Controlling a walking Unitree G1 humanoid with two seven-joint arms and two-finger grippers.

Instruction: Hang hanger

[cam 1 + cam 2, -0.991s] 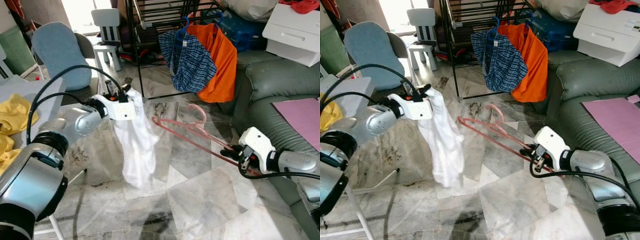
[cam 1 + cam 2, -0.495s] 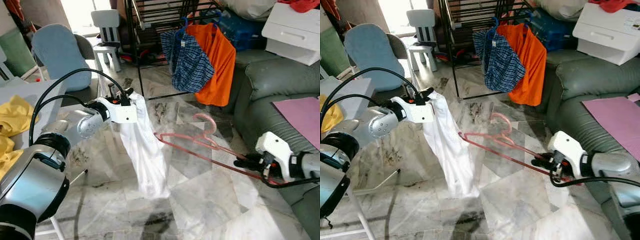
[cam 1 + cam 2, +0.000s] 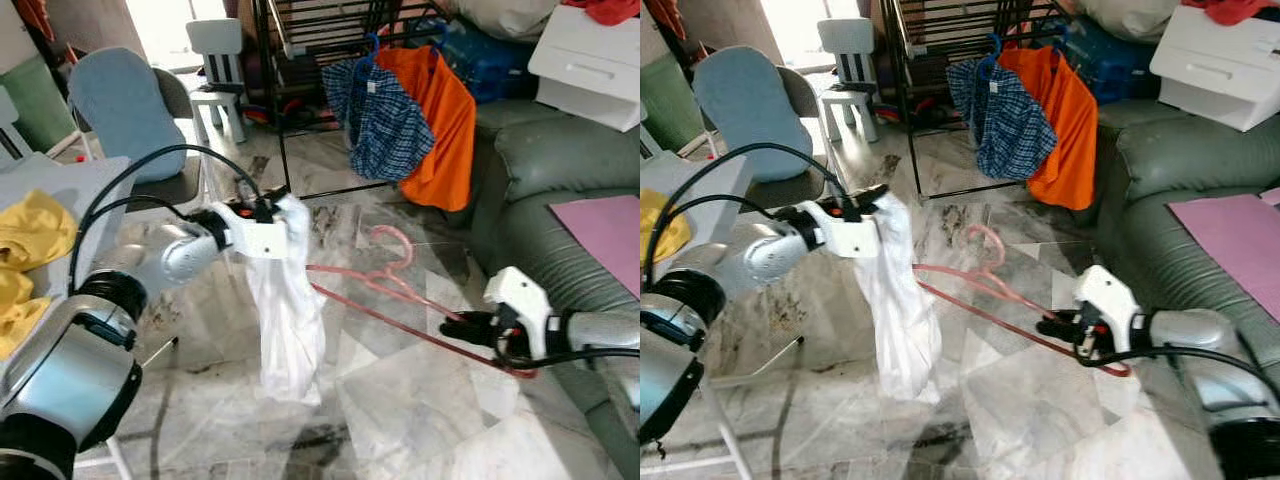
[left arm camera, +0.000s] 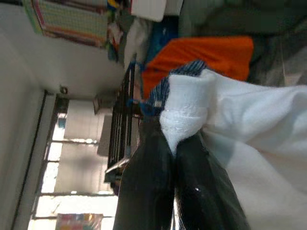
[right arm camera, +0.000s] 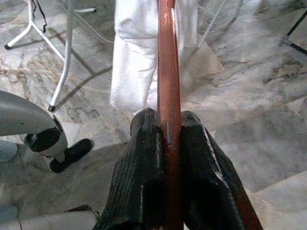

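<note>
Marble floor (image 3: 400, 400) lies before a black drying rack (image 3: 300, 40). Near the rack, the left gripper (image 4: 175, 143) pinches a hanging white garment (image 3: 285, 320). Beside it, the right gripper (image 5: 165, 139) clamps a pink hanger (image 3: 380, 285), apparently touching the garment.

Left gripper (image 3: 272, 203) sat near middle, pinched on top of cloth (image 3: 288, 310), which hung down toward floor (image 3: 400, 400). Right gripper (image 3: 462, 326) sat at 4 o'clock, clamped on one end of hanger (image 3: 385, 290); other end reached cloth. Rack (image 3: 300, 60) stood behind at 12 o'clock, two shirts (image 3: 400, 120) on it. Sofa (image 3: 560, 170) at 2 o'clock. Chair (image 3: 125, 110) at 10 o'clock. Table (image 3: 70, 190) at 9 o'clock.
</note>
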